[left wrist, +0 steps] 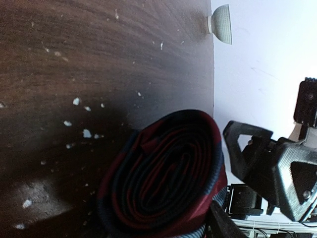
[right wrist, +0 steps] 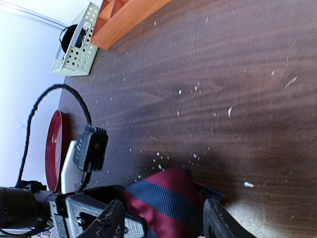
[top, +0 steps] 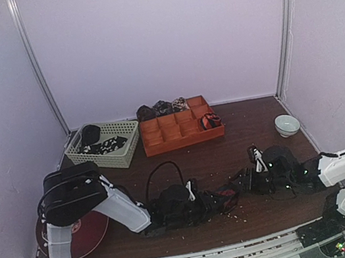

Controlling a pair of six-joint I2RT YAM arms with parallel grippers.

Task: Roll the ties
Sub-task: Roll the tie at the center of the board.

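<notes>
A red-and-navy striped tie (top: 223, 198) lies rolled into a coil on the dark wooden table between my two grippers. In the left wrist view the coil (left wrist: 163, 178) fills the space in front of the camera. My left gripper (top: 202, 202) is shut on it, and one dark finger (left wrist: 223, 225) presses its lower right side. My right gripper (top: 239, 184) faces it from the other side. In the right wrist view the coil (right wrist: 168, 196) sits between the fingers of the right gripper (right wrist: 166, 220), which stand open with a small gap on each side.
An orange compartmented tray (top: 185, 141) at the back holds four coiled ties (top: 210, 121); three lie in its back row. A pale green basket (top: 108, 160) holds dark speckled ties (top: 105, 144). A white bowl (top: 287, 125) stands far right, a red plate (top: 78, 236) near left. Pale crumbs dot the table.
</notes>
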